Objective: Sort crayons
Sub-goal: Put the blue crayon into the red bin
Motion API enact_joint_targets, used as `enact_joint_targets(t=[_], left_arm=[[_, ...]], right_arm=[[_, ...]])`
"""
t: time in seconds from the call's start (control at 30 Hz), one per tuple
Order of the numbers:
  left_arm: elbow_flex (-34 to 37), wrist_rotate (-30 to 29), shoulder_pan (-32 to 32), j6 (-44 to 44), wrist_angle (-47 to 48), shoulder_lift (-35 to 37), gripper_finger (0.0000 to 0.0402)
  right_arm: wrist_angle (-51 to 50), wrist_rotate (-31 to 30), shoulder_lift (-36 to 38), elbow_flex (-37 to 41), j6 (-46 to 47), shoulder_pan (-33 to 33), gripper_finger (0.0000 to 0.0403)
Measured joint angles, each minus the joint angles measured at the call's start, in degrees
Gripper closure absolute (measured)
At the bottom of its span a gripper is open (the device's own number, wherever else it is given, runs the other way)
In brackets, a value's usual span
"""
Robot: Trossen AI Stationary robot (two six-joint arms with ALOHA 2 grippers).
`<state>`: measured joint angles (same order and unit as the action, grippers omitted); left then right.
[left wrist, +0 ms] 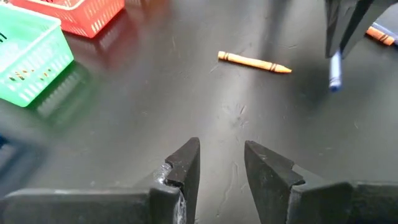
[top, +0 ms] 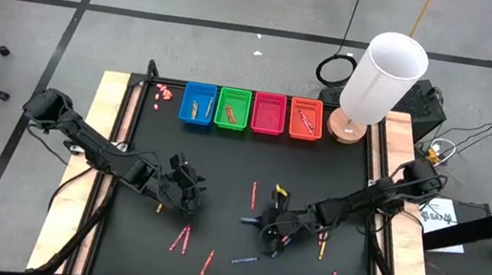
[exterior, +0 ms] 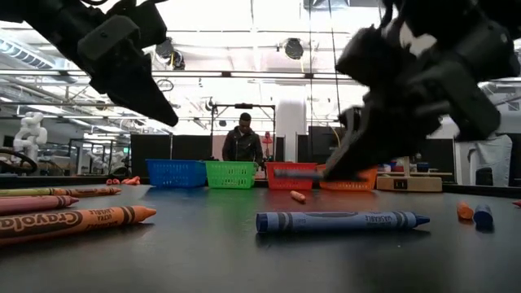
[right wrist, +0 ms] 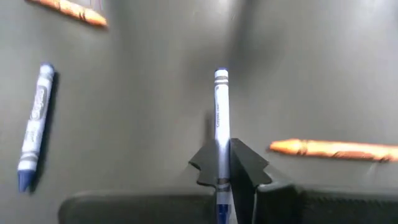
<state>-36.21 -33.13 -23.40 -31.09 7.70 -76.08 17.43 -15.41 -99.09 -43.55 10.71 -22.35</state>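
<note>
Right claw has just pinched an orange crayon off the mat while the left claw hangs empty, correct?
Not quite: the crayon in the right claw is blue, not orange. The right wrist view shows the blue crayon pinched between its fingers; orange ones lie loose on the mat. The left claw does hang empty.

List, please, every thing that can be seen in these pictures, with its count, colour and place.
Baskets: four, blue, green, pink, orange, in a row at the table's far edge.
Crayons: about a dozen loose, red, pink, orange, yellow, blue, scattered on the black table.
Blue crayon: one, in the right gripper.
Lamp: one, white, beside the orange basket.
Person: one, behind the table.
Left gripper: open, empty, above the table.
Right gripper: shut on the blue crayon.
</note>
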Motion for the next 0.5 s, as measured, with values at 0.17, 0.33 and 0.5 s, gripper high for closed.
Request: enact_joint_targets(t=[0.17, 0.33, 0.5], left_arm=[[0.00, -1.43, 0.00, -0.02, 0.88, -0.02, 0.0276], [0.00, -1.67, 0.00, -0.02, 0.86, -0.02, 0.0276], [0.00, -2.02, 0.00, -0.03, 0.47, 0.00, 0.0276]], right_arm=[[0.80, -0.88, 2.69, -0.01, -4.83, 0.00, 0.0401], [1.03, -1.02, 5.80, -0.11, -9.14, 0.00, 0.0401], [1.08, -1.08, 9.84, -0.11, -14.66, 0.00, 0.0401]])
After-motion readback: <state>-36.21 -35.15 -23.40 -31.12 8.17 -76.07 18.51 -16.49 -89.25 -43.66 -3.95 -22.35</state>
